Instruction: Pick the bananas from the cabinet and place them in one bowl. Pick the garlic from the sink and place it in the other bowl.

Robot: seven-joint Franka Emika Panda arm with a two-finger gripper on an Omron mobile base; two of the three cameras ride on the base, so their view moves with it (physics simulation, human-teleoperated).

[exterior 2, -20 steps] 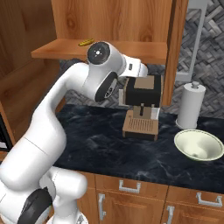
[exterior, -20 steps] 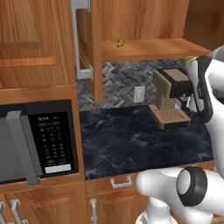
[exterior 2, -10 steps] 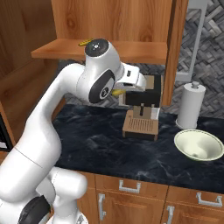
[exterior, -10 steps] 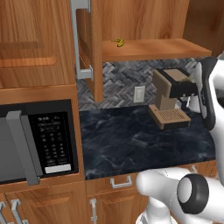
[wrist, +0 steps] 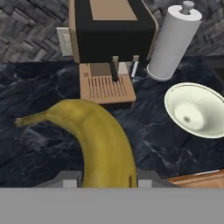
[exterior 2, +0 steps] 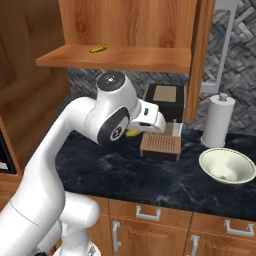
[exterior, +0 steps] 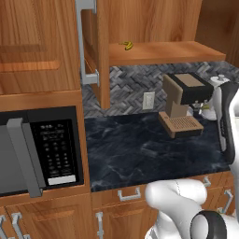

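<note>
Bright, even rendered light all round; soft shadow under the shelf (exterior: 163, 50), faint sheen on the dark worktop (exterior: 140, 149), slightly pixelated edges.

- The arm (exterior 2: 60, 165) is glossy white, built of thick rounded tube segments that swell into bulbous joints.
- One joint housing (exterior 2: 114, 131) carries a dark round cap with small pale marks on its face; a flat dark grey disc tops the same housing.
- A blocky white hand section (exterior 2: 149, 119) follows, with thin dark seams.
- Another dark ringed joint cap (exterior: 212, 228) sits low on the body; its details are perhaps too blurred to read.
</note>
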